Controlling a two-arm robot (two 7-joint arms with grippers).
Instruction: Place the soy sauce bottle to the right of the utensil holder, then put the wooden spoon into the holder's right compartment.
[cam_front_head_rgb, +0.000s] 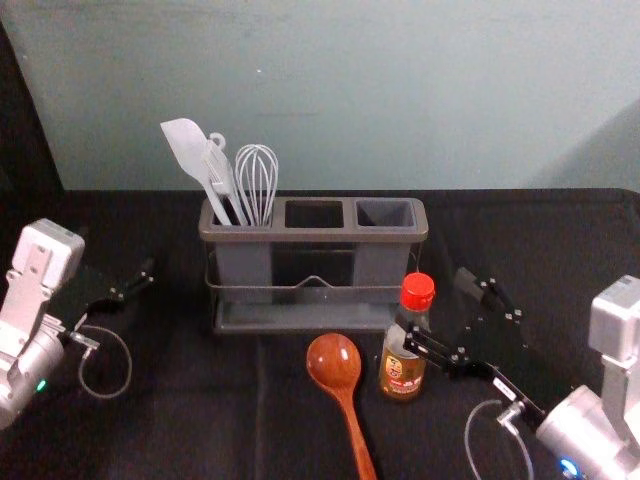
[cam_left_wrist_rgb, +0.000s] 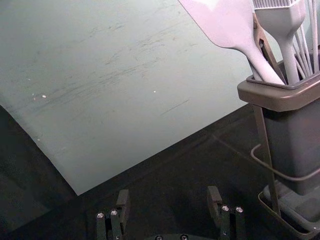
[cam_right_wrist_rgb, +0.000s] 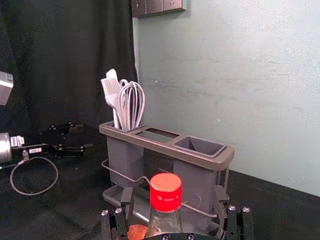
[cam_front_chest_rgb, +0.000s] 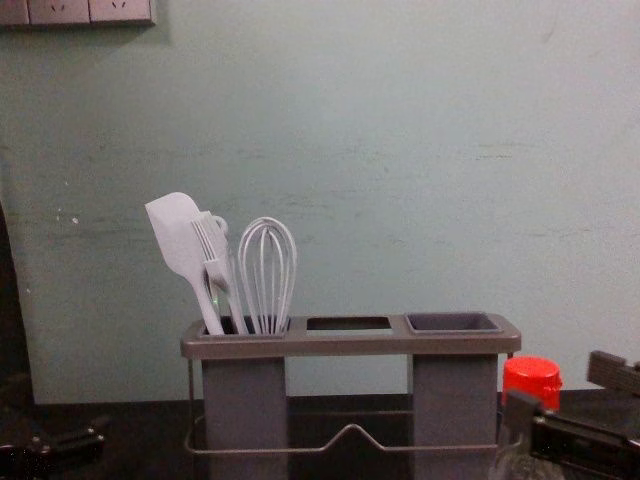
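soy sauce bottle (cam_front_head_rgb: 403, 375), clear glass with brown contents and a red ridged cap, stands upright on the black cloth-covered surface (cam_front_head_rgb: 200, 420), just in front of the grey plastic and wire utensil holder (cam_front_head_rgb: 310, 236), toward its right end.

from the left: the black two-jawed left hand (cam_front_head_rgb: 135, 283) is parked low over the surface, left of the holder, its jaws wide apart with nothing between them in the left wrist view. the holder's left compartment carries a pale flat spatula (cam_front_head_rgb: 188, 150), a pale ridged utensil (cam_left_wrist_rgb: 280, 22) and a pale wire whisk (cam_front_head_rgb: 257, 185); the left wrist view also gives a brown piece with a hole (cam_left_wrist_rgb: 267, 47) behind the spatula. next come the middle opening and the right compartment.

in front of the holder, the glossy reddish-brown wooden spoon (cam_front_head_rgb: 334, 362) lies with its bowl toward the holder and its handle toward the near side. the head view gives the whole bowl, the right wrist view just a bit of it beside the bottle.

at the right, the black two-jawed right hand (cam_front_head_rgb: 437, 308) is at the bottle, jaws wide, one to each side of it in the right wrist view; i can't tell whether either touches. the head view brings out the label, while in the chest view a dark jaw crosses in front of the bottle below its cap.
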